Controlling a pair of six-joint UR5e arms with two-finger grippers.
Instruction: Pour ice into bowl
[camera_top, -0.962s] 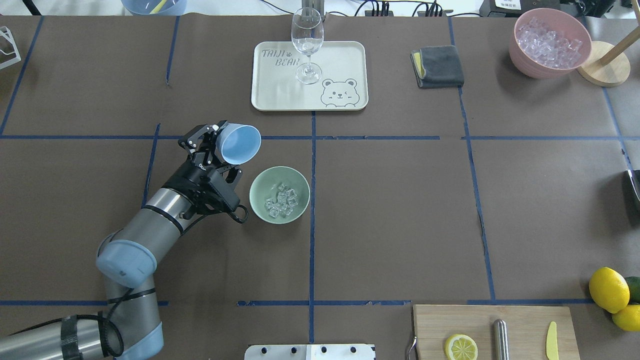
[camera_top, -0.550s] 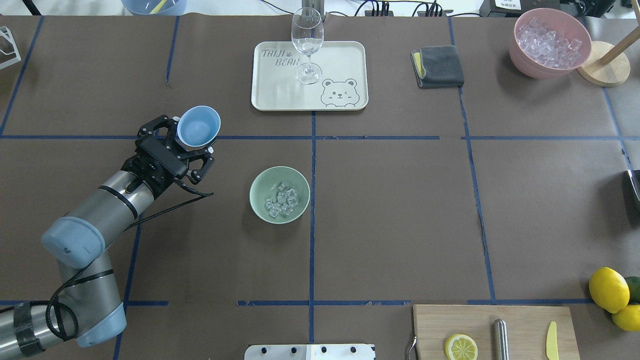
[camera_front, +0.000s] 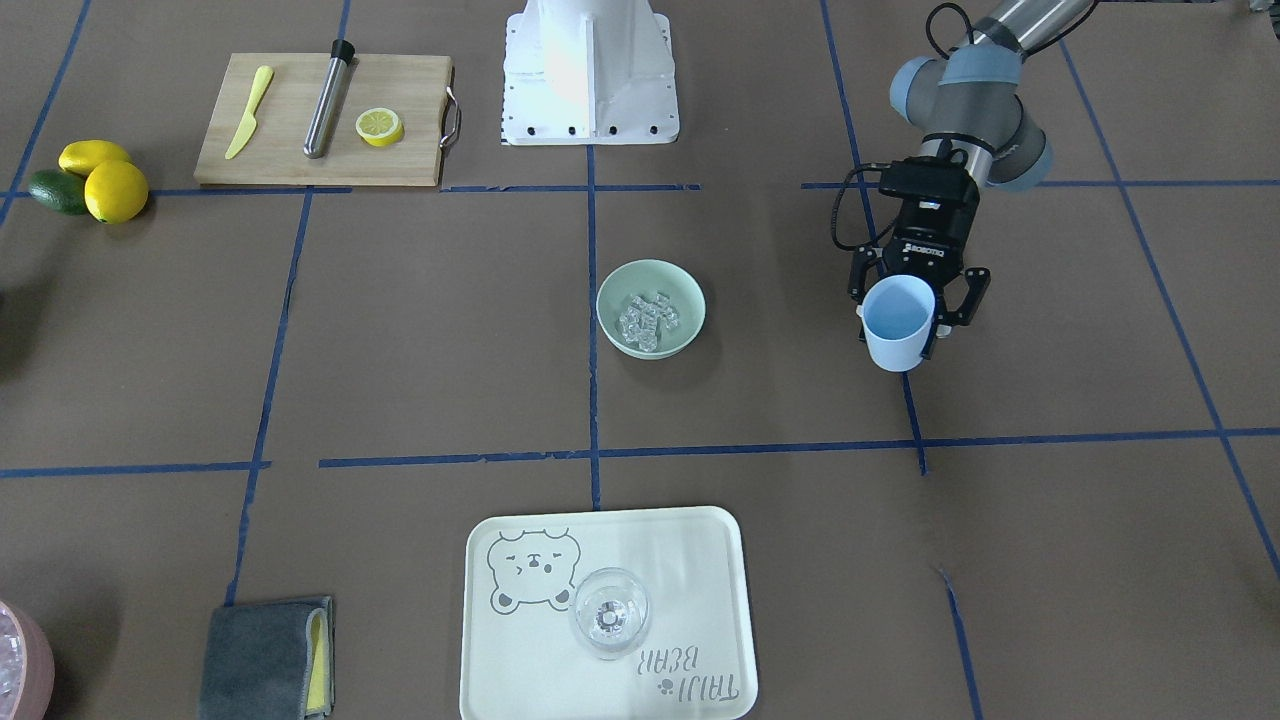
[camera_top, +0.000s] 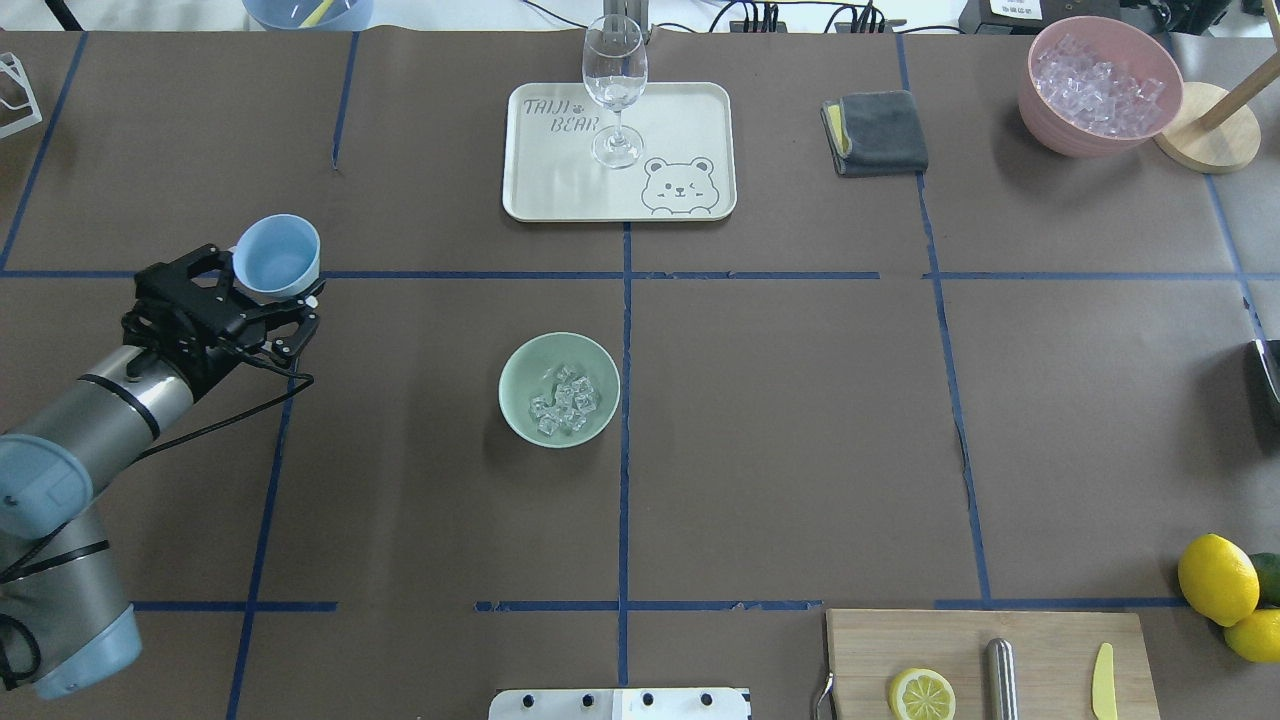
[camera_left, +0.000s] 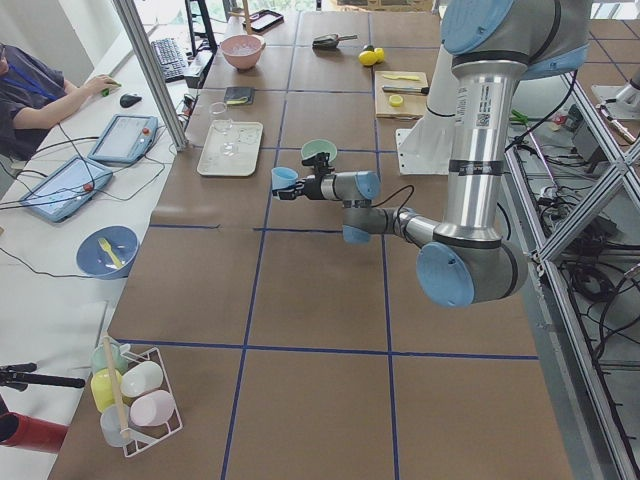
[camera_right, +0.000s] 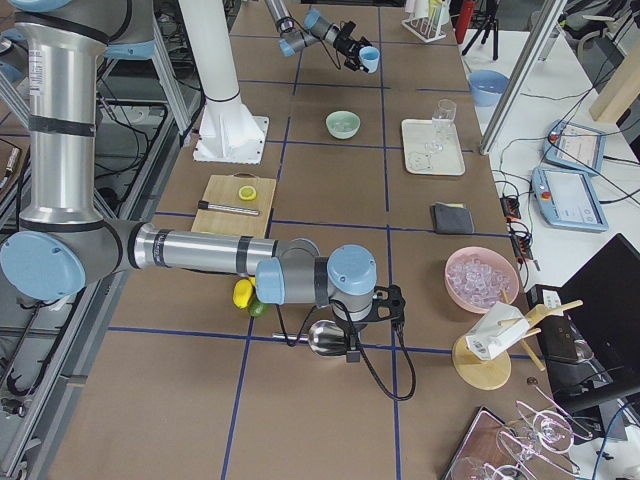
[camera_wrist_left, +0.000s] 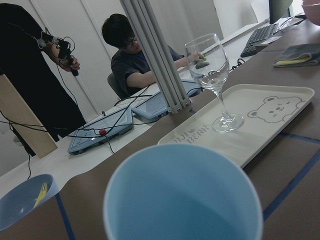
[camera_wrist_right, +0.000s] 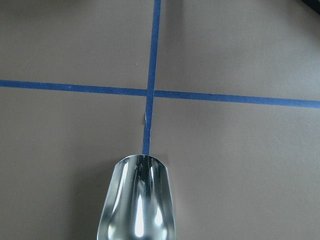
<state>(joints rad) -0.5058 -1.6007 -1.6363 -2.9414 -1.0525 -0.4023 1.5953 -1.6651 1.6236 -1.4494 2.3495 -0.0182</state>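
The pale mint-green bowl (camera_top: 516, 372) (camera_front: 690, 312) stands near the table's middle with several clear ice cubes (camera_top: 563, 400) (camera_front: 647, 315) in it. My left gripper (camera_top: 262, 290) (camera_front: 905, 322) is shut on a light blue cup (camera_top: 277, 255) (camera_front: 898, 330) (camera_wrist_left: 182, 200). The cup is upright and looks empty, and it hangs well to the left of the bowl. My right gripper (camera_right: 351, 331) is by a metal scoop (camera_wrist_right: 140, 200) (camera_right: 325, 335) low over the table. It is open.
A cream tray (camera_top: 680, 110) with a wine glass (camera_top: 614, 80) is at the back centre, beside a grey cloth (camera_top: 878, 132). A pink bowl heaped with ice (camera_top: 1098, 85) stands back right. A cutting board (camera_top: 1050, 640) and lemons (camera_top: 1216, 578) lie front right. People sit beyond the table's far edge.
My left arm has swung the blue cup leftward, away from the bowl, and turned it from tilted to upright. The bowl and its ice have not moved.
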